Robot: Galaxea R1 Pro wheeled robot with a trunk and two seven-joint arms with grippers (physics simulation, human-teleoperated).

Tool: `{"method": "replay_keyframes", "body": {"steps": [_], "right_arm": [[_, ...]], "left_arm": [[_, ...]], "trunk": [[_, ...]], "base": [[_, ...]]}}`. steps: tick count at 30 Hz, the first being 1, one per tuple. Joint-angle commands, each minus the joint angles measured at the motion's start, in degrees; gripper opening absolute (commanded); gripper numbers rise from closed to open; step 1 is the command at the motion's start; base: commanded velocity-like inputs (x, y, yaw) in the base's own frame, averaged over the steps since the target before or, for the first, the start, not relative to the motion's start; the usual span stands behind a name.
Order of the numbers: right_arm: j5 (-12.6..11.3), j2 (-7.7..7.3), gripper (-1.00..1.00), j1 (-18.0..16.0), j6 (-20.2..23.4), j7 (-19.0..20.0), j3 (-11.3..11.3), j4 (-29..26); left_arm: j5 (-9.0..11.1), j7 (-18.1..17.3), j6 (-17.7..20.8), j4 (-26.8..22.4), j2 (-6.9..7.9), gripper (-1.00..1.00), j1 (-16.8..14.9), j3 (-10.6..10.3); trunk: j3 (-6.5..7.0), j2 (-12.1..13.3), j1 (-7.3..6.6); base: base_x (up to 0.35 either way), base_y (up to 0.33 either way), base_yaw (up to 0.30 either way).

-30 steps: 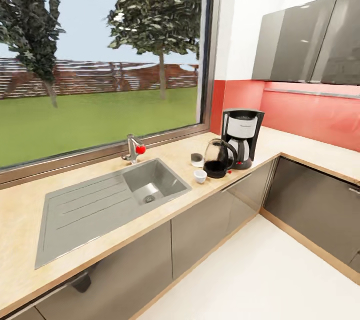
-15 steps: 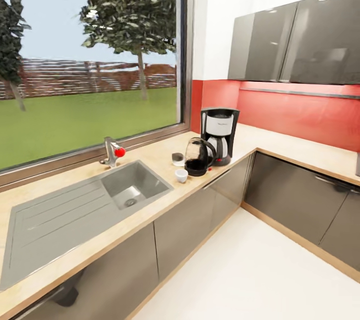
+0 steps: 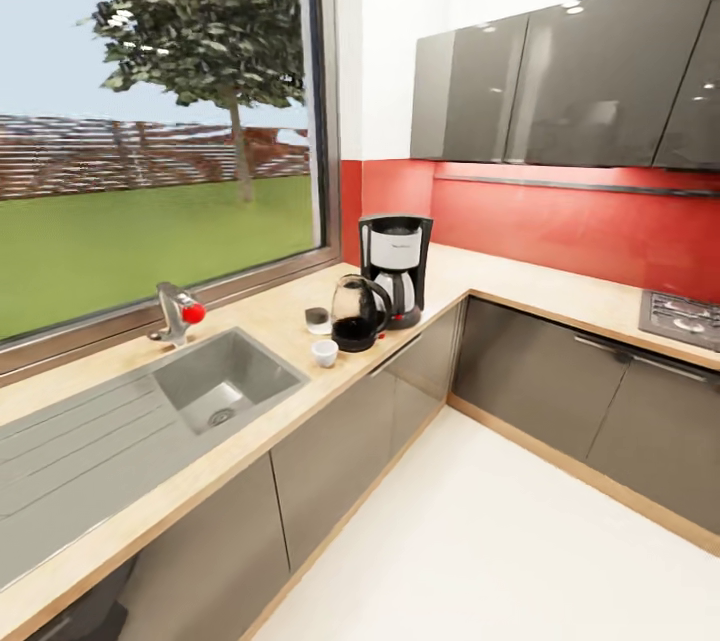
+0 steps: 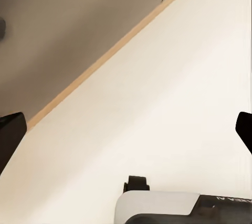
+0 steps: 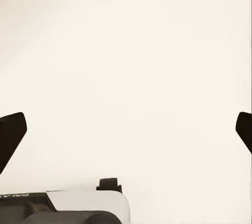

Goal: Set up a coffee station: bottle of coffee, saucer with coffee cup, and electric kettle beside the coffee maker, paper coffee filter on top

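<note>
Countertop (image 3: pixel 270 316) carries one coffee maker (image 3: pixel 396 254), kettle (image 3: pixel 355 315), cup (image 3: pixel 324 352); both tools spread, empty.

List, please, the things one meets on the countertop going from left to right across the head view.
Sink basin → faucet with the red knob → small white cup → glass electric kettle → coffee maker → stovetop at the far right edge.
</note>
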Motion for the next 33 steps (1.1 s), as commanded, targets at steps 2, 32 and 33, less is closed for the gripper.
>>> {"method": "replay_keyframes", "body": {"steps": [2, 32, 33], "right_arm": [[0.0, 0.02, 1.0, 0.0, -0.1, 0.0, -0.6, 0.0], [0.1, -0.05, 1.0, 0.0, -0.1, 0.0, -1.2, -0.1], [0.1, -0.05, 1.0, 0.0, -0.1, 0.0, -1.2, -0.1]], "left_arm": [[0.3, 0.0, -0.2, 0.0, -0.01, 1.0, 0.0, 0.1], [-1.4, -0.5, -3.5, -10.8, -6.43, 1.0, -1.4, -1.8], [-1.9, -0.5, -3.4, -13.3, -6.93, 1.0, -2.2, -2.5]], "trunk": [[-0.11, -0.1, 0.03], [-0.11, -0.1, 0.03], [-0.11, -0.1, 0.03]], "base": [[0.0, 0.0, -0.267], [0.0, 0.0, -0.132], [0.0, 0.0, 0.0]]}}
